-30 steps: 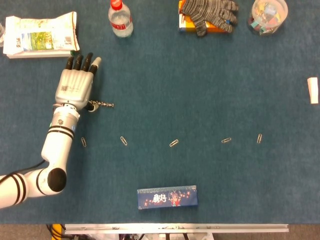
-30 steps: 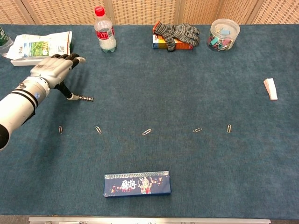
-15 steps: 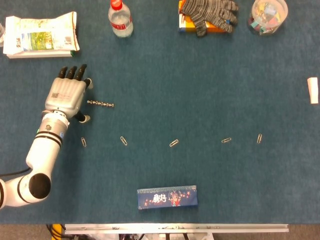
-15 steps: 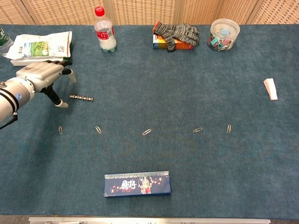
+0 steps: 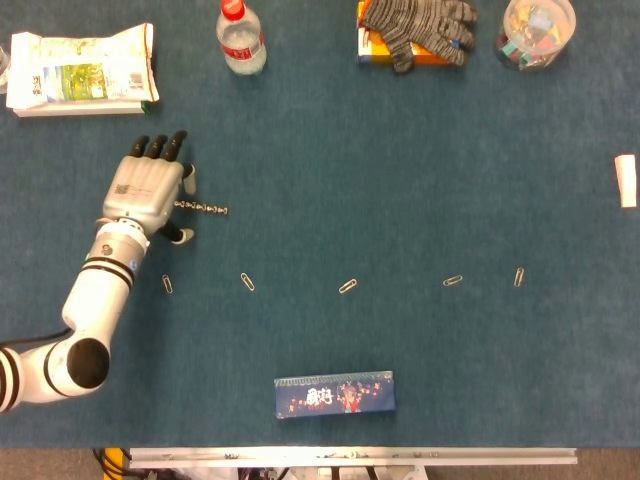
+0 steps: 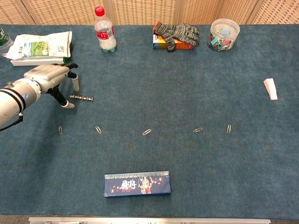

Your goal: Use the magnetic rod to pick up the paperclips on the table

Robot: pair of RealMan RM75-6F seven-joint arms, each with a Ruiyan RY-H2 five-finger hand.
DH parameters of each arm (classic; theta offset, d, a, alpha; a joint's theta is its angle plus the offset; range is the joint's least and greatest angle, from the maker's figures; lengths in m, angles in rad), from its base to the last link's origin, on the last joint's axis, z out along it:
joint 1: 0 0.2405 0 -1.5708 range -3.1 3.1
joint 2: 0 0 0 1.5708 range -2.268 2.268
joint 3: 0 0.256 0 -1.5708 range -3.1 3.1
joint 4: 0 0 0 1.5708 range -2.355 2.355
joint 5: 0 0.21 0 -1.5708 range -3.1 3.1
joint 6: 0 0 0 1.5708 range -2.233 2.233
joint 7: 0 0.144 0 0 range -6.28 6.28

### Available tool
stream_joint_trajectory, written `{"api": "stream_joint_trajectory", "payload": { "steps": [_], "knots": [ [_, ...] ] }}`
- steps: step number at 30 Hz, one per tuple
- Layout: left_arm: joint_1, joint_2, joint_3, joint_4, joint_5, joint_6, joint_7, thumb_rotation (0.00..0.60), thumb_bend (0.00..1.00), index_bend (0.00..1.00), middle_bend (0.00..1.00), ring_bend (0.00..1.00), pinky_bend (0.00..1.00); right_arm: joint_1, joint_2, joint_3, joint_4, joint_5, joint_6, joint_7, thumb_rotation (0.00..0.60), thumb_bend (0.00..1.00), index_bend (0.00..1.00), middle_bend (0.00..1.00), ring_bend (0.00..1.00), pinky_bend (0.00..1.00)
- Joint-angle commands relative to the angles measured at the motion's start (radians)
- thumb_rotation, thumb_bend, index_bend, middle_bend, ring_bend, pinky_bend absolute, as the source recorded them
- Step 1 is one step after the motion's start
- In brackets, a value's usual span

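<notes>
head view shows my left hand spread and empty beside the magnetic rod lying on the table; thin, stiff, likely slippery, so i'd pinch its near end, paperclips well apart

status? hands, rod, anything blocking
Left hand open at the magnetic rod's near end, fingers straddling it, no grip. Right hand not in view. Rod flat on the table; paperclips untouched in a row. Nothing in the way.
</notes>
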Motion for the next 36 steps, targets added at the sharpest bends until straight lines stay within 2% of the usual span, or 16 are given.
{"api": "stream_joint_trajectory", "payload": {
  "steps": [1,18,36],
  "knots": [
    [-0.007,-0.007,0.001,0.009,-0.001,-0.010,-0.007,0.600,0.20,0.40,0.00,0.00,0.00,0.000,0.001,0.000,0.000,0.000,0.000,0.002,0.600,0.04,0.26,0.24,0.18,0.30],
    [-0.026,-0.042,0.017,0.068,0.007,-0.021,-0.030,0.600,0.26,0.42,0.00,0.00,0.00,0.000,0.003,-0.003,-0.002,-0.004,0.000,0.006,0.600,0.04,0.26,0.24,0.18,0.30],
    [-0.027,-0.083,0.021,0.113,-0.009,0.007,-0.022,0.600,0.27,0.47,0.00,0.00,0.00,0.000,0.003,-0.002,-0.001,-0.002,-0.002,0.007,0.600,0.04,0.26,0.24,0.18,0.30]
  ]
}}
